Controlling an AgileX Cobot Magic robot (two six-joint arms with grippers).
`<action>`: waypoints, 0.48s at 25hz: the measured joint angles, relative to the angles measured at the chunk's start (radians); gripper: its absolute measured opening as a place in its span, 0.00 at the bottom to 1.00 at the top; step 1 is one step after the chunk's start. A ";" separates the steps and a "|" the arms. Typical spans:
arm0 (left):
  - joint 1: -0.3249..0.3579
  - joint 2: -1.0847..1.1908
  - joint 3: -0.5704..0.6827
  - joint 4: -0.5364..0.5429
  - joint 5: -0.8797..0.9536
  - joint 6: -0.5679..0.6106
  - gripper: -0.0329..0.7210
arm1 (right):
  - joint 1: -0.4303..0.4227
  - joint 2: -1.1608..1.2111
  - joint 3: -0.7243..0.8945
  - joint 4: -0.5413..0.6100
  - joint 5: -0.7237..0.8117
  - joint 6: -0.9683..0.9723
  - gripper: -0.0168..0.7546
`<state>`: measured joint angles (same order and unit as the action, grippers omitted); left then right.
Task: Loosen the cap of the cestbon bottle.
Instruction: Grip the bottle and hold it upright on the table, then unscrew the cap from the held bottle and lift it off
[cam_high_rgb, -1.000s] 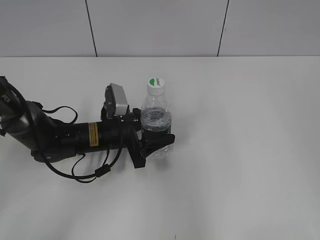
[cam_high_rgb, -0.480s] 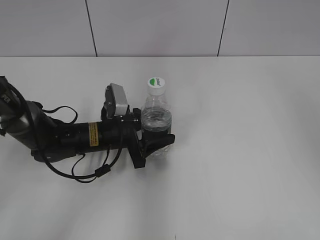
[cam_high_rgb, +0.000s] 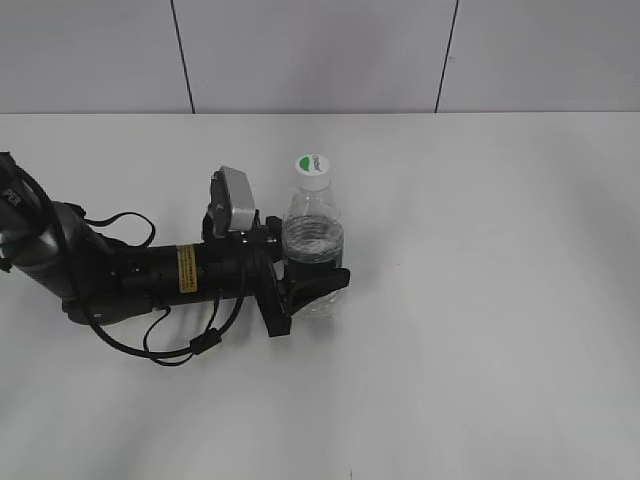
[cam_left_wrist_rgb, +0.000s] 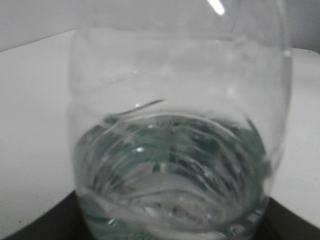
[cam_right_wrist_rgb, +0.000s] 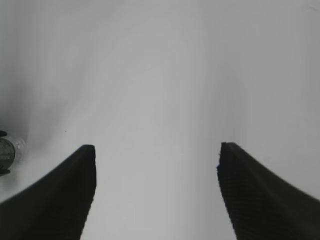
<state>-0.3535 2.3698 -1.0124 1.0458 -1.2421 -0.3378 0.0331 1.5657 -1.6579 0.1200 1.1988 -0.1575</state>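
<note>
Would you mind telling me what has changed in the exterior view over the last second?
Almost nothing. The left gripper stays clamped round the lower body of the cestbon bottle, which stands upright on the table in the same spot. The cap is still on, its green mark facing the same way. The right gripper is open over bare table, away from the bottle.
</note>
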 joint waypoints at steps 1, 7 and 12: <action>0.000 0.000 0.000 0.000 0.000 0.000 0.59 | 0.000 0.030 -0.027 0.000 0.005 0.004 0.77; 0.000 0.000 0.000 0.000 -0.001 0.000 0.59 | 0.001 0.151 -0.096 0.005 0.009 0.012 0.77; 0.000 0.000 0.000 0.000 -0.001 0.000 0.59 | 0.001 0.247 -0.102 0.008 0.012 0.012 0.77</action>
<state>-0.3535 2.3698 -1.0124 1.0458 -1.2430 -0.3378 0.0339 1.8129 -1.7600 0.1278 1.2109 -0.1452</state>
